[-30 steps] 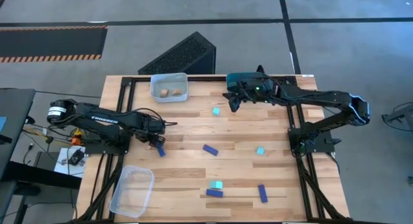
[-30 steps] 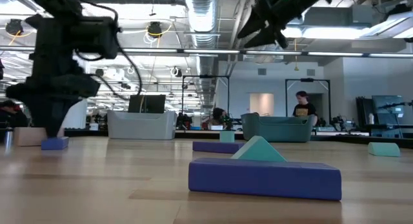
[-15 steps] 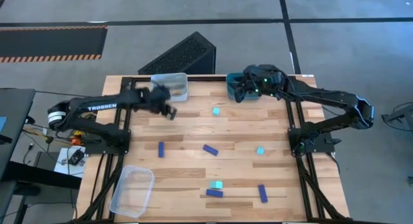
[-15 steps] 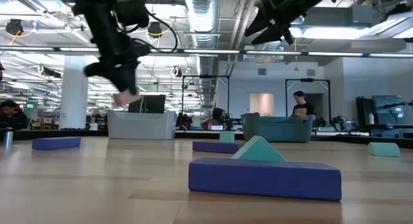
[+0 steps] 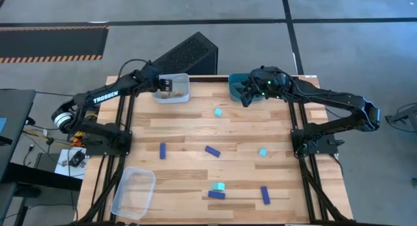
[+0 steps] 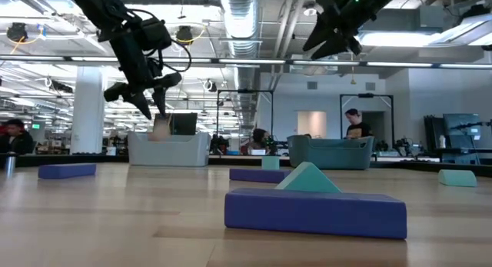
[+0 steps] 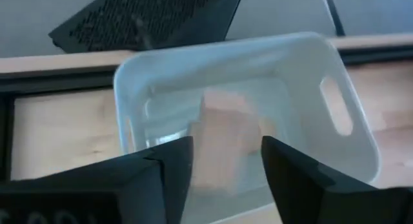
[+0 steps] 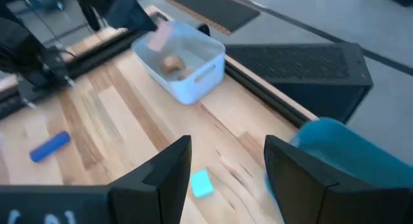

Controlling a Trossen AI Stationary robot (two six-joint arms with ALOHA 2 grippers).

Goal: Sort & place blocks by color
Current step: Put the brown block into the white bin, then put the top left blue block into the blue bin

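Note:
My left gripper (image 5: pixel 164 84) hangs open over the pale grey bin (image 5: pixel 183 96) at the table's far edge. A tan cube (image 6: pixel 161 127), blurred, is in the air just below its fingers (image 7: pixel 222 143), above the bin's floor. More tan cubes (image 8: pixel 171 64) lie in that bin. My right gripper (image 5: pixel 246 96) is open and holds nothing; it hovers by the teal bin (image 5: pixel 236 83). Three teal blocks (image 5: pixel 217 112) (image 5: pixel 262 152) (image 5: pixel 218 186) and several dark blue bars (image 5: pixel 162 150) (image 5: pixel 212 151) lie flat on the table.
A clear bin (image 5: pixel 133 192) sits at the near left corner. Two more blue bars (image 5: pixel 216 195) (image 5: pixel 265 195) lie near the near edge. A black slatted box (image 5: pixel 186 55) stands beyond the far edge. People stand in the room behind the table.
My left gripper rose from the table beside the left blue bar with a tan cube in its fingers. It swung to the far edge over the pale grey bin and let the cube go. My right gripper drifted a little toward the teal bin.

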